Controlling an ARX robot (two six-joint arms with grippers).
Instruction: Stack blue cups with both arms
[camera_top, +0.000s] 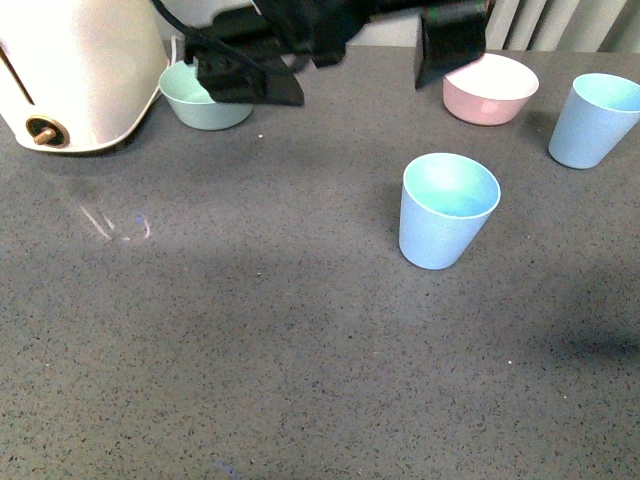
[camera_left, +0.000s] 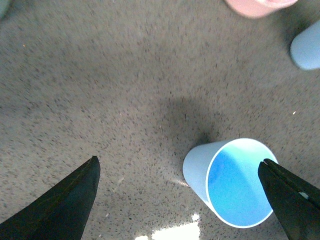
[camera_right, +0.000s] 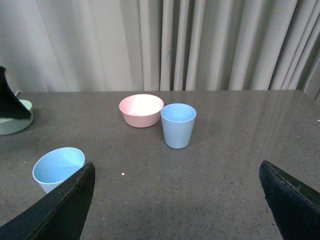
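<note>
Two light blue cups stand upright and apart on the grey table. The near cup (camera_top: 448, 210) is at centre right and the far cup (camera_top: 595, 120) is at the right edge. My left gripper (camera_top: 350, 60) is open and empty, high over the back of the table. In the left wrist view (camera_left: 180, 161) the near cup (camera_left: 235, 182) lies below it, close to one finger, with the far cup (camera_left: 307, 47) beyond. My right gripper (camera_right: 176, 167) is open and empty, high over the table. It faces the far cup (camera_right: 178, 125), with the near cup (camera_right: 57, 167) off to one side. The right gripper is out of the front view.
A pink bowl (camera_top: 490, 88) sits at the back right between the cups, also in the right wrist view (camera_right: 141, 110). A mint-green bowl (camera_top: 205, 98) is at the back left beside a large white appliance (camera_top: 75, 70). Curtains hang behind the table.
</note>
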